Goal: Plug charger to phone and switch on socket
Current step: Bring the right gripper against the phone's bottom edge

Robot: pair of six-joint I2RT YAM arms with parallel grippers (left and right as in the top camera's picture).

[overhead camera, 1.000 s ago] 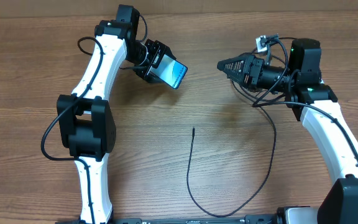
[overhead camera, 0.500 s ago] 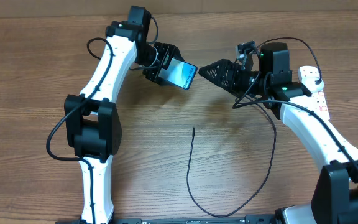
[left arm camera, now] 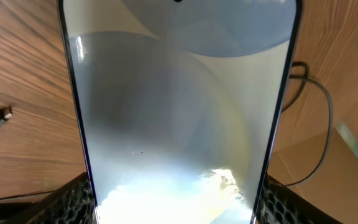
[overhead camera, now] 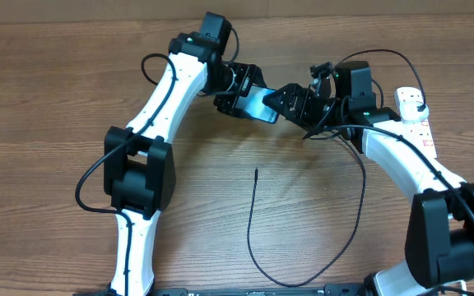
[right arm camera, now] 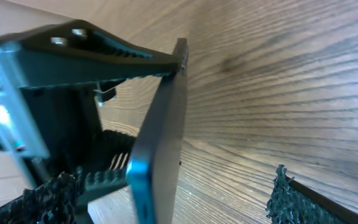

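Two grippers meet mid-table. The left gripper (overhead camera: 239, 99) clamps the phone (overhead camera: 259, 107), tilted toward the right gripper (overhead camera: 280, 99), whose wide jaws face its free end, likely a handover. The charger (overhead camera: 252, 214) is plugged into the socket (overhead camera: 415, 111), which sits far right.

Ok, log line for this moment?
left gripper: holds phone | right gripper: open, at phone | charger: plugged into socket | socket: untouched

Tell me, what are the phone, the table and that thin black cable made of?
Phone: glass front, glossy, mirroring light. Table: wood or wood-look laminate, grain lines, matte. Charger cable: probably rubbery plastic, black, bending freely.
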